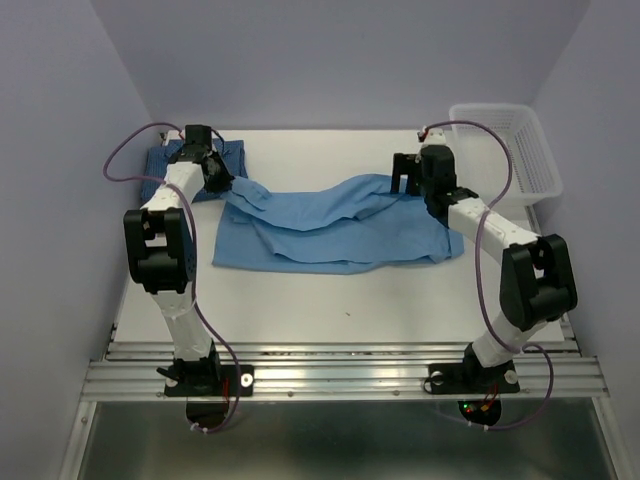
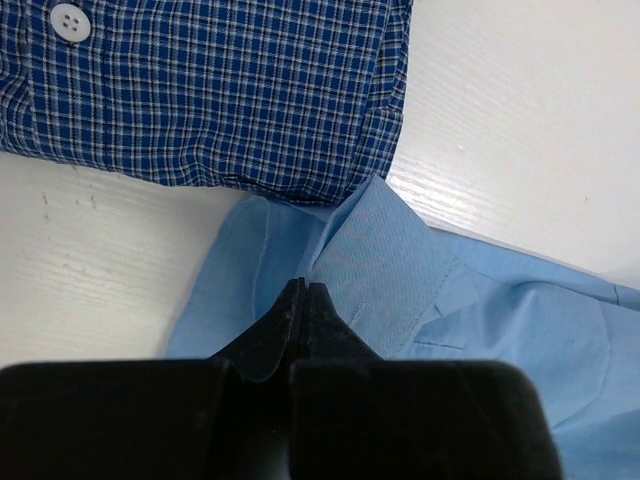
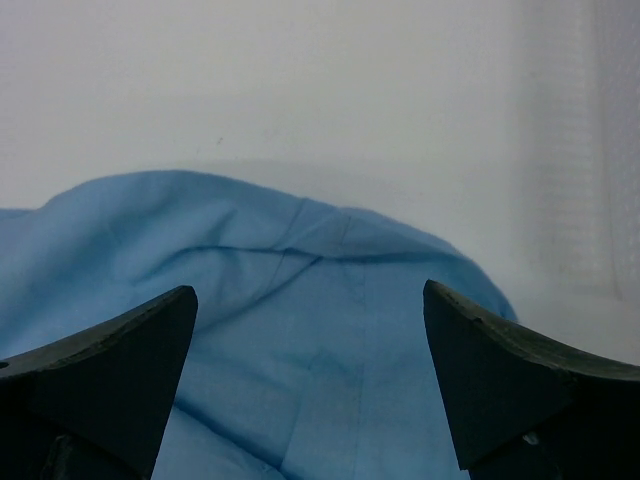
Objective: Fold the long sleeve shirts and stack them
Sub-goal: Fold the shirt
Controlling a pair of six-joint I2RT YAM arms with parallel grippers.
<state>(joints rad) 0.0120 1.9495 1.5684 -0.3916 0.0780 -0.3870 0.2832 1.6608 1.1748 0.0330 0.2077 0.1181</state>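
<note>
Light-blue shirt (image 1: 330, 225), pinched in your left hand (image 2: 305, 288) beside the checked shirt (image 2: 200, 90), may drag that askew; right hand (image 3: 309, 290) gapes wide.

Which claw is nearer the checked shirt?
Left. The left claw is just beside the checked shirt; the right claw is far across, over the light blue shirt.

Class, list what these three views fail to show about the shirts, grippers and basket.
1. Top view: the checked shirt lies largely under the left gripper, so its fold is hidden.
2. Left wrist view: the shut fingers hide whether they pinch the light blue shirt.
3. Right wrist view: the basket is blurred and cut by the edge.
</note>
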